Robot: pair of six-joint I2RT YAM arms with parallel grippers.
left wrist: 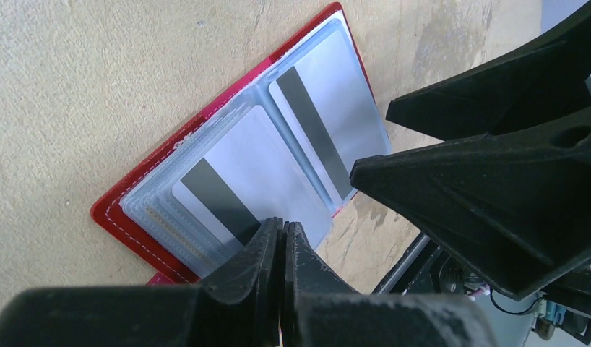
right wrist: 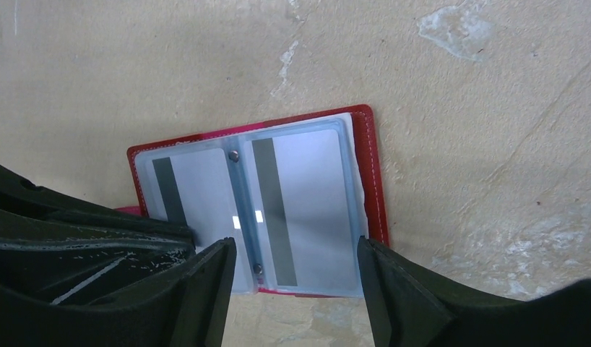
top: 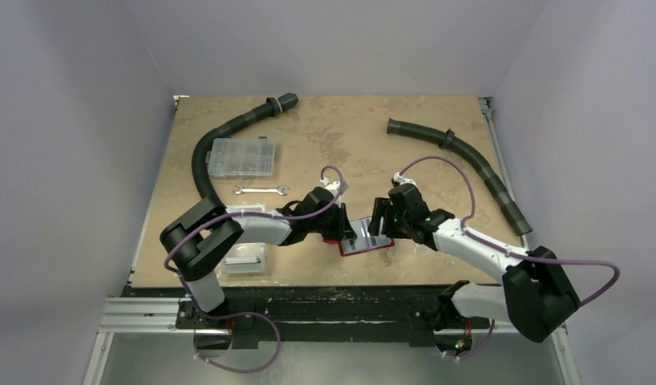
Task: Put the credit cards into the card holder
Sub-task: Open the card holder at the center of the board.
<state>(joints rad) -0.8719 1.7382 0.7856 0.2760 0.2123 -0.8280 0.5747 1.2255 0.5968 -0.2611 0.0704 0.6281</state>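
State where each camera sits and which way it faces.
Top external: above and behind, looking down at the table; left arm and right arm both show.
Left wrist: on the left arm, looking down at the open card holder; shut left tool shows, right tool opposite.
Right wrist: on the right arm, looking down at the card holder; open right tool frames it.
Shared: both wrist views show the two striped credit cards.

card holder (right wrist: 372,181) on table (right wrist: 495,108) | credit cards (right wrist: 307,195) inside, side by side

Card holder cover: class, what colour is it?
The card holder cover is bright red. It shows best in the right wrist view.
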